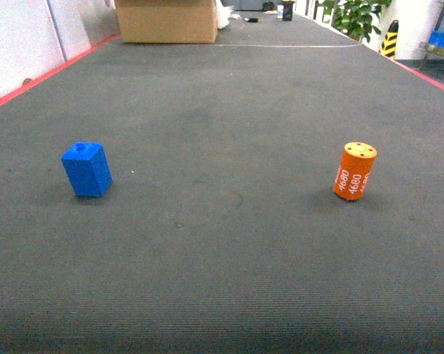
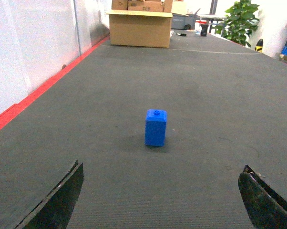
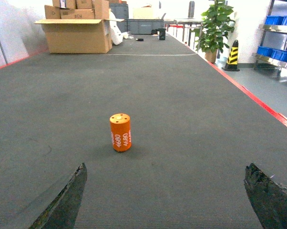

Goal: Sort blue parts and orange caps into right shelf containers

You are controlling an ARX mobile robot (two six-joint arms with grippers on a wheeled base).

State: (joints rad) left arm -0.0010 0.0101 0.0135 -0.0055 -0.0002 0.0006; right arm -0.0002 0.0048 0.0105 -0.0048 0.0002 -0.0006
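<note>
**Blue part and orange cap each dead ahead of an open tool**

Blue part (image 2: 156, 127) stands upright on the dark floor (image 1: 222, 258) at 12 o'clock from the left tool (image 2: 160, 200), whose jaws are spread wide with nothing between them. Orange cap (image 3: 120, 132), also upright, sits at 11 o'clock from the equally spread, unladen right tool (image 3: 165, 202). Each arm is nearer its own piece. Farther off at 2 o'clock, blue crates (image 3: 277, 20) line a shelf (image 3: 276, 59); their contents cannot be seen.

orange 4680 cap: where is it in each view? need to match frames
Head: orange cap stands upright, right of centre, on the grey mat.
Left wrist: not in view; only the blue part shows.
Right wrist: orange cap left of centre, ahead of the open right gripper.
Shared landmark: the cardboard box at the far end, seen in every view.
</note>
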